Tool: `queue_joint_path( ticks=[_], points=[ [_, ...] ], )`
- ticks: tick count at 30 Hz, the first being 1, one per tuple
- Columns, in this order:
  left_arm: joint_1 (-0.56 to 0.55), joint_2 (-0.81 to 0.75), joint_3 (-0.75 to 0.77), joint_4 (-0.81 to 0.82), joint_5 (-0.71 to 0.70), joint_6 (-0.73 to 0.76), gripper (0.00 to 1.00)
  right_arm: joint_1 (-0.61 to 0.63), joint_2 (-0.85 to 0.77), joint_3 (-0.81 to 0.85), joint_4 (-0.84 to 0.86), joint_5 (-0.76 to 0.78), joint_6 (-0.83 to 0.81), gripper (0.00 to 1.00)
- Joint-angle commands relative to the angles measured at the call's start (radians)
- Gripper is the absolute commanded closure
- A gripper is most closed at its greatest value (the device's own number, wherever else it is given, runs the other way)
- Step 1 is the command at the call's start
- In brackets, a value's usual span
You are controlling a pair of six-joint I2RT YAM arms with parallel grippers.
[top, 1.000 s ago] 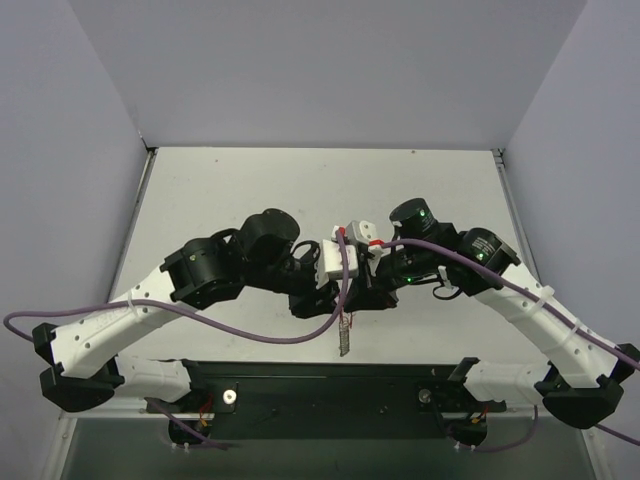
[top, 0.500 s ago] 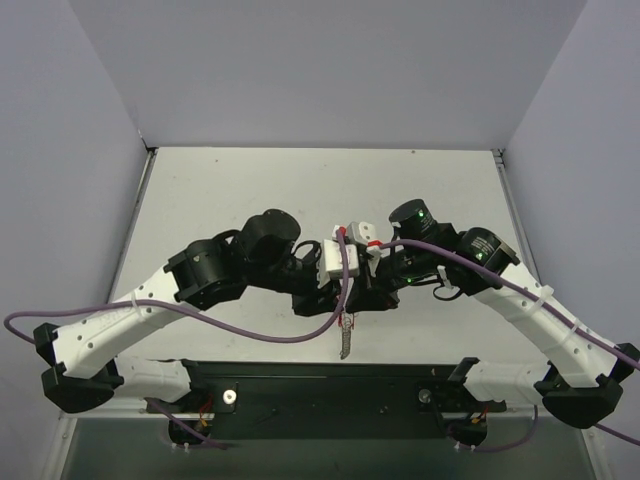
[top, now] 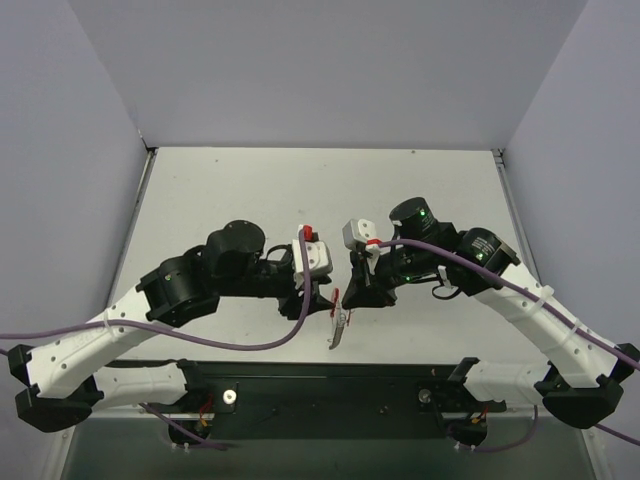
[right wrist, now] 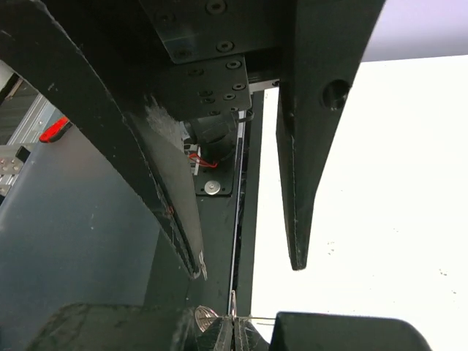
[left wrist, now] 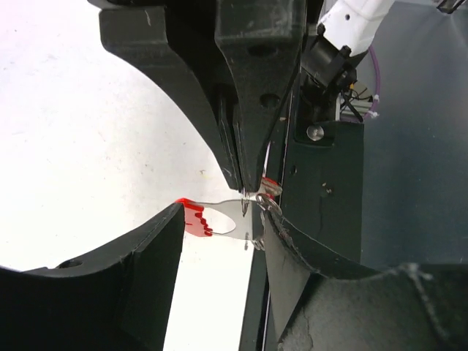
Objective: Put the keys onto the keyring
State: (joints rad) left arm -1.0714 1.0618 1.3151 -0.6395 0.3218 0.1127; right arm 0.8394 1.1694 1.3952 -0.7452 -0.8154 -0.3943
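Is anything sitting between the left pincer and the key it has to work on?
Nothing visible does. The key lies in the open gap of the left pincer. The only other thing at it is the right pincer, shut on the key's upper edge in the left wrist view.

Your left arm (top: 90, 335) and right arm (top: 545, 315) wear white shells between bulky black joint housings. A purple cable (top: 230, 345) trails back from behind each hand. Green lights (top: 424, 212) glow behind the right hand (top: 352, 296), whose black fingers (left wrist: 252, 88) taper, with round holes.
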Motion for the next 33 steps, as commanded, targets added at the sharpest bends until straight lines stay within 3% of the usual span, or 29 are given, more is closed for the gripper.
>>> queue_joint_path(
  ticks=[1, 9, 15, 22, 27, 33],
  points=[
    [0.007, 0.029, 0.004, 0.074, 0.017, -0.018, 0.44, 0.007, -0.028, 0.01, 0.04, -0.027, 0.002, 1.0],
    [0.008, 0.056, 0.003, 0.098, 0.028, -0.027, 0.55, 0.006, -0.045, -0.004, 0.06, -0.028, 0.008, 1.0],
    [0.008, 0.07, -0.001, 0.106, 0.043, -0.034, 0.72, 0.006, -0.047, -0.007, 0.066, -0.025, 0.008, 1.0],
    [0.007, 0.081, 0.001, 0.098, 0.049, -0.03, 0.74, 0.0, -0.054, -0.013, 0.073, -0.011, 0.011, 1.0],
    [0.008, 0.09, -0.001, 0.086, 0.048, -0.028, 1.0, -0.005, -0.059, -0.015, 0.078, -0.01, 0.015, 1.0],
    [0.008, 0.069, -0.03, 0.112, 0.046, -0.033, 1.0, -0.008, -0.063, -0.015, 0.087, -0.005, 0.021, 1.0]
  ],
)
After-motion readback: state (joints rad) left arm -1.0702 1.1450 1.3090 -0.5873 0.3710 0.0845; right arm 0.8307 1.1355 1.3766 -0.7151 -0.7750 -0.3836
